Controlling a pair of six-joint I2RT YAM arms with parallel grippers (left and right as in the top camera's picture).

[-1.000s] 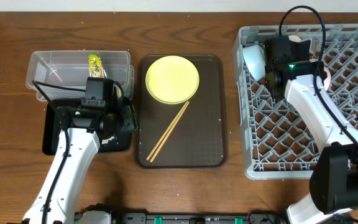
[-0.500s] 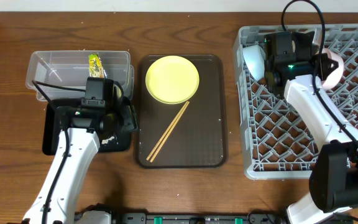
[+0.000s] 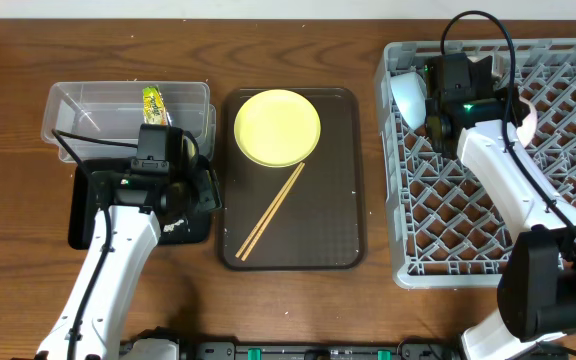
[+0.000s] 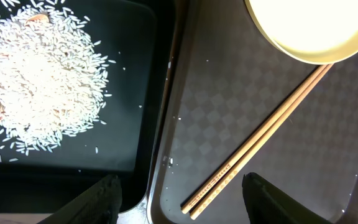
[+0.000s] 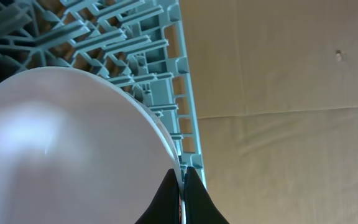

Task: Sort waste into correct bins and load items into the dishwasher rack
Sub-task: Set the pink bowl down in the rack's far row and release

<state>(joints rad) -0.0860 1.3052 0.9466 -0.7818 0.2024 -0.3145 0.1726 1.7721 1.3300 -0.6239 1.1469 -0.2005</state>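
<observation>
My right gripper (image 5: 181,186) is shut on the rim of the whitish-pink bowl (image 5: 61,149), holding it on edge over the back of the grey dishwasher rack (image 3: 468,220). In the overhead view that bowl (image 3: 528,118) shows just right of the right gripper (image 3: 508,105). A light blue bowl (image 3: 408,97) stands in the rack's back left corner. My left gripper (image 4: 182,208) hangs open and empty over the border between the black tray (image 4: 129,124) and the brown tray. Rice crumbs (image 4: 42,81) lie heaped in the black tray. The chopsticks (image 4: 260,134) and yellow plate (image 4: 316,31) lie on the brown tray.
The green-and-yellow wrapper (image 3: 154,103) lies in the clear tub (image 3: 78,105), which stands behind the black tray (image 3: 88,215). The brown serving tray (image 3: 338,200) sits between the bins and the rack. Bare wooden table surrounds them.
The right gripper has turned slightly with the pink bowl, which now shows less from above than half a second ago. The left arm has not moved.
</observation>
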